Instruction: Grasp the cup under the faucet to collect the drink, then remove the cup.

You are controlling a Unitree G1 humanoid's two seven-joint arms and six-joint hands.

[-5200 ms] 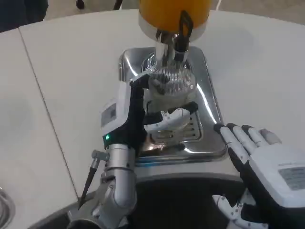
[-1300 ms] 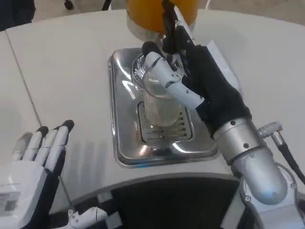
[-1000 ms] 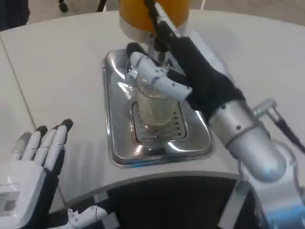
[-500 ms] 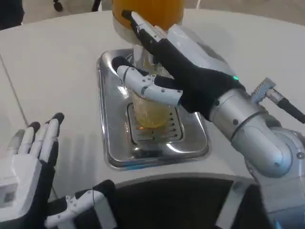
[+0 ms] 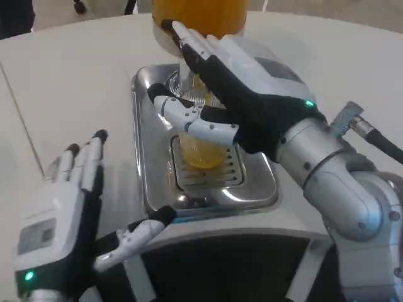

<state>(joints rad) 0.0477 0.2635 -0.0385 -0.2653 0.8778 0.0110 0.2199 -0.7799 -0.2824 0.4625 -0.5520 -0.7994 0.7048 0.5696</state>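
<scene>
My right hand [image 5: 242, 94] reaching over the cup [image 5: 200, 143], thumb across its front, grip unclear, cup holding orange drink on the steel drip tray [image 5: 151, 182] under the dispenser [image 5: 198, 16], my left hand [image 5: 63, 217] spread, label unreadable

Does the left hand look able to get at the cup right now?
Probably yes: the left hand is open beside the tray, but the right hand is open above the cup.

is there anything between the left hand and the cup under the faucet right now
Nothing visible stands on the table between the left hand and the cup; only the raised rim of the metal drip tray lies between them. On the far side, the right hand reaches over the cup.
</scene>
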